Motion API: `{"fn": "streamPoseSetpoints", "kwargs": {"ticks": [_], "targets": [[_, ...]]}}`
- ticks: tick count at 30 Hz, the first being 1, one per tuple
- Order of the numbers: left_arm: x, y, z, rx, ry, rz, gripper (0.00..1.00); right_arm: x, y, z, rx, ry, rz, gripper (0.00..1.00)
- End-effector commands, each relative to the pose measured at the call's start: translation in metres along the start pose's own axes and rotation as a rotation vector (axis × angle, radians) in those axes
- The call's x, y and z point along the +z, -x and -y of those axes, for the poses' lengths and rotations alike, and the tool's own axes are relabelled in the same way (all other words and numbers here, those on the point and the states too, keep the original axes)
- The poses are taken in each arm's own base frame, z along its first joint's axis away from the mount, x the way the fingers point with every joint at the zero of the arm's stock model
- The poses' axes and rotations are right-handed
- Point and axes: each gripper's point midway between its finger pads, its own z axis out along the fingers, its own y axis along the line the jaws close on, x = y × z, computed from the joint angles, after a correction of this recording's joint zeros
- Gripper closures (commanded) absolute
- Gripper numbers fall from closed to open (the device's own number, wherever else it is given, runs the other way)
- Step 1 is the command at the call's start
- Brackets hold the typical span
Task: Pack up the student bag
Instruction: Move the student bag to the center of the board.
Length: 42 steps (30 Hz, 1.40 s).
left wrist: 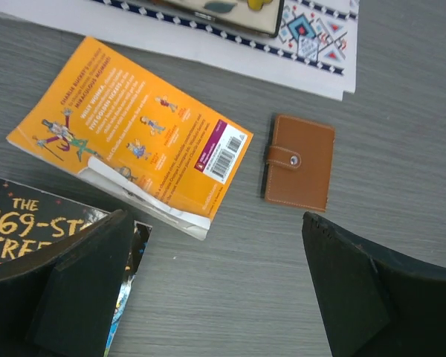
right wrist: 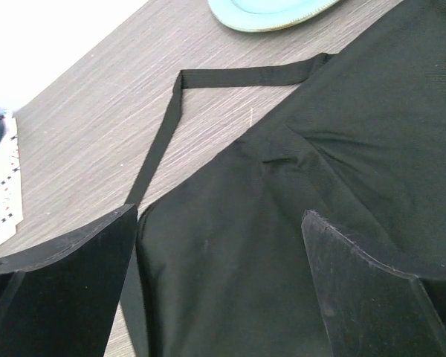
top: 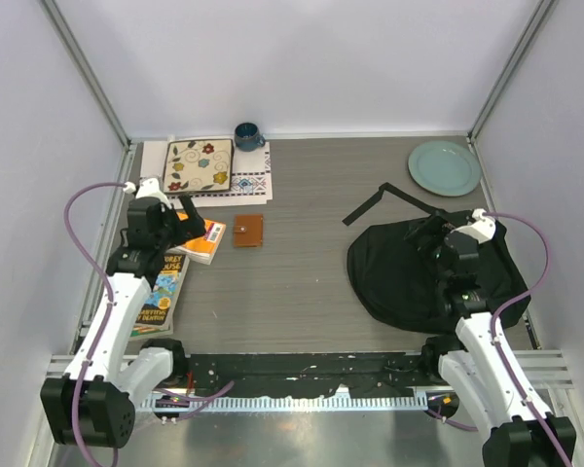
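Observation:
The black student bag (top: 409, 277) lies flat at the right of the table, one long strap (top: 372, 205) trailing to the left. It fills the right wrist view (right wrist: 305, 193), with the strap (right wrist: 163, 126) on the wood. My right gripper (top: 431, 240) hovers open over the bag's upper part; in its wrist view the gripper (right wrist: 219, 282) is empty, jaws wide apart. My left gripper (top: 186, 214) is open and empty above the table by an orange book (top: 203, 241) and a brown wallet (top: 248, 230). In the left wrist view the gripper (left wrist: 219, 275) frames bare table below the book (left wrist: 134, 126) and wallet (left wrist: 299, 171).
A second, dark-covered book (top: 162, 290) lies near the left arm, also in the left wrist view (left wrist: 30, 223). A patterned mat with a floral board (top: 198, 163) and a dark blue mug (top: 247, 135) sit at the back left. A pale green plate (top: 444, 166) sits at the back right.

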Motion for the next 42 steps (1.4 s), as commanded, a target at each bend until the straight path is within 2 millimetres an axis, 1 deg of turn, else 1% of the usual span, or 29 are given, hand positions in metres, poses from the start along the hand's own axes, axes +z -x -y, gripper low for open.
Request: {"fn": "streamPoseSetpoints", "kwargs": {"ticks": [1,2,3,4,6,9,10,12,13,15,16,17,18,19,20,21,24,27,28,30,31,32,33,34,35,37,38,40,42], "targets": [[-0.033,0.036,0.006,-0.035,0.012,0.063,0.0,-0.009,0.008,-0.013,0.048,0.036,-0.021,0.02],[-0.038,0.038,0.01,-0.016,-0.011,0.059,0.0,-0.01,0.01,-0.01,0.058,0.007,-0.021,0.02],[-0.042,0.032,0.014,0.002,-0.04,0.031,0.0,-0.01,0.009,-0.004,0.057,-0.027,-0.023,0.02],[-0.049,0.026,0.028,0.023,-0.123,0.002,0.0,-0.011,0.006,-0.001,0.062,-0.045,-0.039,0.02],[-0.061,0.018,0.034,0.05,-0.17,-0.038,0.0,-0.012,0.008,0.003,0.092,-0.08,-0.031,0.02],[-0.077,0.009,0.021,0.015,-0.104,-0.066,0.0,-0.017,0.011,0.002,0.126,-0.09,-0.041,0.02],[-0.08,0.01,0.017,0.011,-0.082,-0.051,0.01,-0.02,0.009,0.009,0.131,-0.129,-0.052,0.02],[-0.087,0.008,-0.006,-0.064,0.047,-0.018,0.01,-0.027,0.013,0.011,0.169,-0.152,-0.049,0.02],[-0.09,0.005,-0.012,-0.093,0.081,-0.008,0.01,-0.031,0.008,0.021,0.158,-0.198,-0.066,0.02],[-0.092,-0.001,-0.005,-0.116,0.028,0.008,0.0,-0.037,0.016,0.028,0.179,-0.251,-0.039,0.02],[-0.093,-0.004,0.001,-0.133,-0.011,0.005,0.0,-0.042,0.014,0.039,0.17,-0.306,-0.047,0.02],[-0.092,-0.014,0.01,-0.153,-0.065,-0.02,0.0,-0.046,0.025,0.044,0.176,-0.349,-0.006,0.02],[-0.098,-0.012,0.029,-0.163,-0.177,-0.015,0.0,-0.049,0.029,0.048,0.193,-0.38,0.01,0.02],[-0.101,-0.015,0.04,-0.195,-0.239,-0.027,0.0,-0.054,0.028,0.055,0.185,-0.417,0.002,0.02],[-0.1,-0.023,0.047,-0.214,-0.286,-0.055,0.0,-0.057,0.035,0.06,0.183,-0.448,0.03,0.02],[-0.107,-0.021,0.068,-0.226,-0.411,-0.064,0.0,-0.059,0.036,0.063,0.192,-0.47,0.037,0.02],[-0.103,-0.025,0.088,-0.311,-0.512,-0.104,0.0,-0.06,0.031,0.071,0.178,-0.498,0.028,0.02],[-0.1,-0.027,0.104,-0.285,-0.539,-0.116,0.0,-0.053,0.019,0.063,0.186,-0.45,-0.017,0.02],[-0.095,-0.036,0.116,-0.249,-0.527,-0.138,0.0,-0.049,0.018,0.059,0.196,-0.426,-0.019,0.02],[-0.096,-0.033,0.143,-0.212,-0.564,-0.116,0.0,-0.045,0.014,0.049,0.213,-0.374,-0.041,0.02],[-0.087,-0.054,0.163,-0.15,-0.543,-0.161,0.0,-0.044,0.017,0.043,0.222,-0.343,-0.037,0.02],[-0.09,-0.048,0.182,-0.113,-0.566,-0.144,0.0,-0.044,0.02,0.039,0.217,-0.323,-0.029,0.02],[-0.084,-0.054,0.194,-0.078,-0.541,-0.15,0.01,-0.045,0.022,0.037,0.218,-0.311,-0.027,0.02],[-0.087,-0.067,0.213,-0.034,-0.564,-0.175,0.0,-0.047,0.028,0.034,0.217,-0.298,-0.013,0.02],[-0.07,-0.072,0.233,-0.016,-0.553,-0.185,0.0,-0.05,0.033,0.033,0.207,-0.29,0.001,0.02],[-0.057,-0.082,0.254,-0.004,-0.564,-0.222,0.01,-0.056,0.042,0.032,0.198,-0.284,0.02,0.02],[-0.039,-0.093,0.273,0.018,-0.558,-0.266,0.0,-0.058,0.045,0.03,0.195,-0.273,0.028,0.02],[-0.028,-0.107,0.294,0.065,-0.561,-0.299,0.01,-0.062,0.048,0.027,0.187,-0.253,0.027,0.02],[-0.006,-0.121,0.315,0.091,-0.54,-0.328,0.01,-0.065,0.048,0.025,0.184,-0.237,0.022,0.02]]}}
